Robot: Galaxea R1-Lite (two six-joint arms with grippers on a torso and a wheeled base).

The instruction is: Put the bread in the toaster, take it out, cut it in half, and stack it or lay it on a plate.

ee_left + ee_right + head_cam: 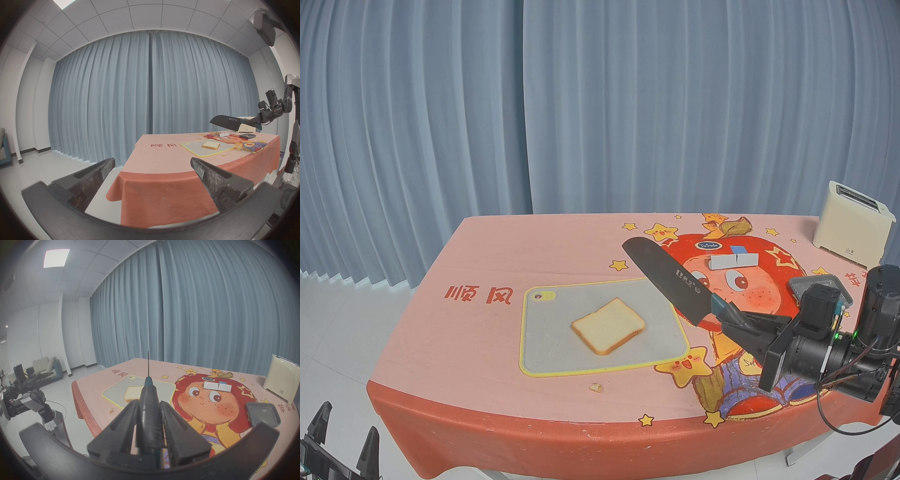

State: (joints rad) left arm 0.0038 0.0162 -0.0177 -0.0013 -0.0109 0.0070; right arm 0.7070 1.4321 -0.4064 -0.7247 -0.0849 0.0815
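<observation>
One slice of bread [608,325] [211,145] [132,393] lies flat on a grey cutting board [550,337] [162,388] with a yellow rim. My right gripper [737,324] [148,415] is shut on the handle of a dark knife [672,280] [228,122] [148,387], held in the air over the board's right edge, blade pointing up and to the far left. The cream toaster [852,222] [282,377] stands at the far right of the table. A dark grey plate [822,286] [263,413] rests near the right arm. My left gripper [150,175] [340,437] hangs open off the table's near left corner.
A small white and blue block [734,259] [217,386] lies on the printed tablecloth behind the knife. A crumb [595,387] sits near the table's front edge. Blue curtains hang behind the table.
</observation>
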